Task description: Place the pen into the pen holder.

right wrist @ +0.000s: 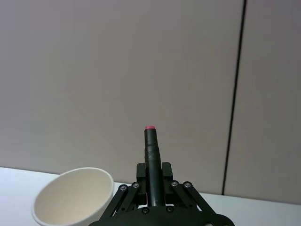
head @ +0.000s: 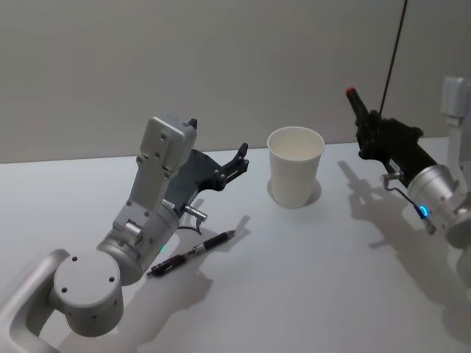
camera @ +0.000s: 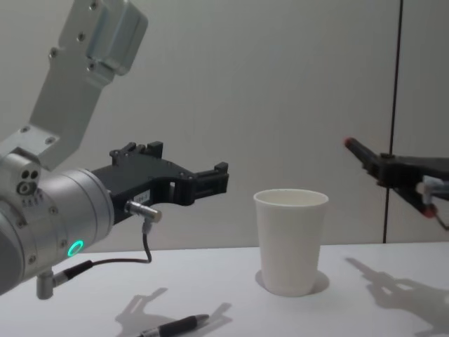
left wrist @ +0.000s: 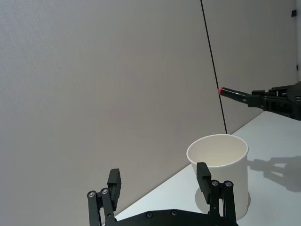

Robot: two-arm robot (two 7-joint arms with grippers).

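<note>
Here, right hand (head: 366,125) clamps a red-tipped pen (head: 355,99) near the cup (head: 295,173); left hand (head: 241,158) open.

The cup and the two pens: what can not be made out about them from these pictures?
Cup: its floor; in head view the rim and wall hide it, so contents cannot be told.
Any print on either pen: too small.
</note>
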